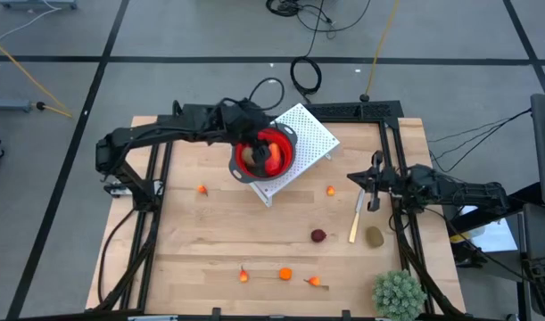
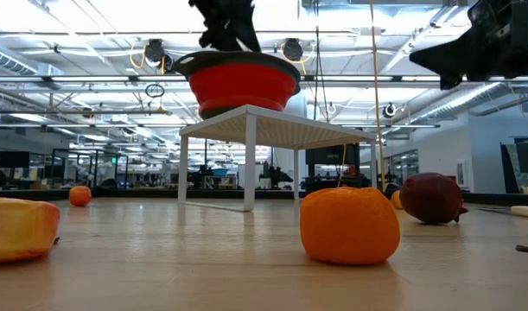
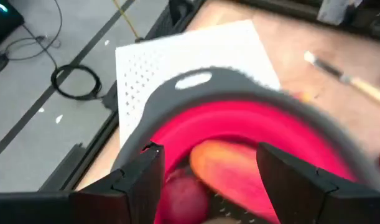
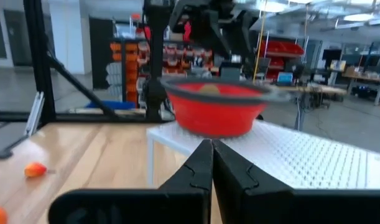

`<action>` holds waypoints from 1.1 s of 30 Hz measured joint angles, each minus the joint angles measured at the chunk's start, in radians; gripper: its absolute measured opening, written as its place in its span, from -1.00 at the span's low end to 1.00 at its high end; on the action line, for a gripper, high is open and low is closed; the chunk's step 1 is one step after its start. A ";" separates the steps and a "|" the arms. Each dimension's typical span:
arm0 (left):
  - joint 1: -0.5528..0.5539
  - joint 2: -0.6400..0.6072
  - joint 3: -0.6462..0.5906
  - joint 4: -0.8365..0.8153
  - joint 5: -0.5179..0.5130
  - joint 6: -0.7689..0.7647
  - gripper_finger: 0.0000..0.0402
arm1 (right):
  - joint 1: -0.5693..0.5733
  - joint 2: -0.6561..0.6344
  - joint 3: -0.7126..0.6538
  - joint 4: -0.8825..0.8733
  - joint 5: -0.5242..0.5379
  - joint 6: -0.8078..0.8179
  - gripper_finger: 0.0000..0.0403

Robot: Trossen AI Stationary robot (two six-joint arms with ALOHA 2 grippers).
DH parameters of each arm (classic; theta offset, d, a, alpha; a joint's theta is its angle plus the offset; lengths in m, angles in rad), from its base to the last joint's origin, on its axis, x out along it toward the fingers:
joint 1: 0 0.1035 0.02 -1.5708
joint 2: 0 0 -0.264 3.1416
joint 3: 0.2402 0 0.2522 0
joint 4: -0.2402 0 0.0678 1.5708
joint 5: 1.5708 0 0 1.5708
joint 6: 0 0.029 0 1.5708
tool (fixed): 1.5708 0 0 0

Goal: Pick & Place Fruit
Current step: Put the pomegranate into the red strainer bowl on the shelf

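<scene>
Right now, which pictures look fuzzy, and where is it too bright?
Left wrist view: the red bowl and the fruit inside it are smeared, so is the pale stick. Low view: ceiling lights glare white; the near orange fruit looks soft.

A pale wooden plank tabletop (image 1: 210, 241) stands on a grey floor (image 1: 165, 36) crossed by dark lines, with a black coiled cable (image 1: 305, 75) above centre. Ceiling strip lights (image 2: 91, 39) span the hall behind.
</scene>
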 joint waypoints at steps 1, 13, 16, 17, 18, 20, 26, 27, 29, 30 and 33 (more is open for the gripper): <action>-0.004 -0.002 0.017 -0.018 0.001 -0.014 0.26 | 0.000 0.000 0.000 0.017 -0.004 0.001 -1.00; -0.107 -0.053 0.080 -0.020 0.004 -0.231 0.26 | 0.000 0.000 0.000 0.067 -0.126 0.130 -1.00; -0.136 -0.056 0.079 -0.012 0.013 -0.297 0.26 | 0.000 0.000 0.000 0.067 -0.166 0.130 -1.00; -0.144 -0.058 0.079 -0.014 0.028 -0.313 0.26 | 0.000 0.000 0.000 0.067 -0.184 0.130 -1.00; -0.154 -0.061 0.079 -0.016 0.040 -0.325 0.26 | 0.000 0.000 0.000 0.066 -0.200 0.130 -1.00; -0.177 -0.065 0.078 -0.014 0.042 -0.341 0.26 | 0.000 0.000 0.000 0.062 -0.226 0.129 -1.00; -0.257 -0.065 0.078 -0.015 0.045 -0.300 0.26 | 0.000 0.000 0.000 0.060 -0.277 0.130 -1.00; -0.270 -0.065 0.078 -0.015 0.045 -0.286 0.26 | 0.000 0.000 0.000 0.060 -0.286 0.129 -1.00; -0.290 -0.065 0.078 -0.011 0.048 -0.280 0.26 | 0.000 0.000 0.000 0.060 -0.289 0.130 -1.00; -0.296 -0.065 0.078 -0.010 0.051 -0.276 0.26 | 0.000 0.000 0.000 0.060 -0.289 0.130 -1.00; -0.309 -0.065 0.078 0.007 0.055 -0.256 0.26 | 0.000 0.000 0.000 0.060 -0.289 0.130 -1.00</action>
